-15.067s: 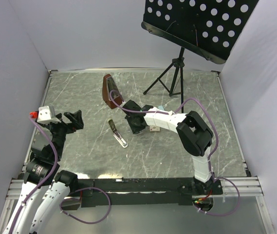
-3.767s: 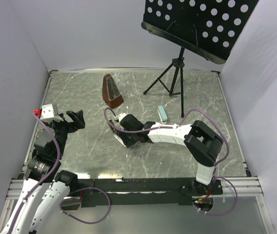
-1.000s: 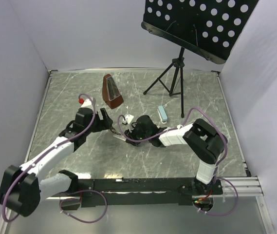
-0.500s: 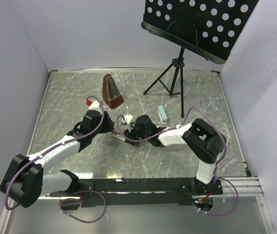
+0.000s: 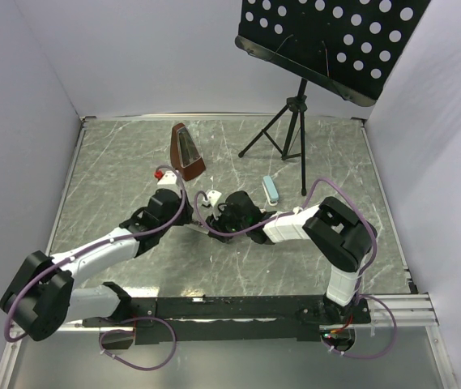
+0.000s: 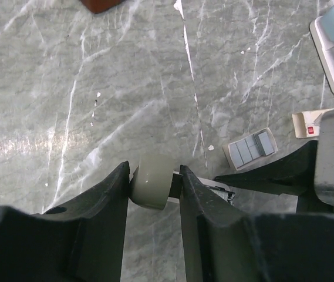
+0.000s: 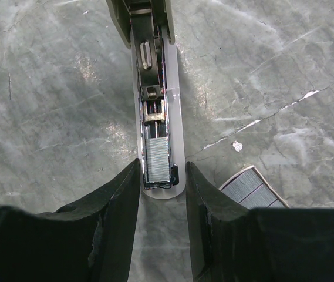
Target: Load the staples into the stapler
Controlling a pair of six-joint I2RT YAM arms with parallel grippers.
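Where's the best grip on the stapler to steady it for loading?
Take the stapler by the front end of its base, squeezed across the narrow width, coming in from the front along its length. The long sides there look straight and parallel, and that hold leaves the open channel with the staples uncovered on top. The right gripper sits that way now.

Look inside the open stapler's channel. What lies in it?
A silvery strip of staples fills the near end of the stapler channel, between the right fingers, with the spring pusher behind it. The far end is hidden under the lid.
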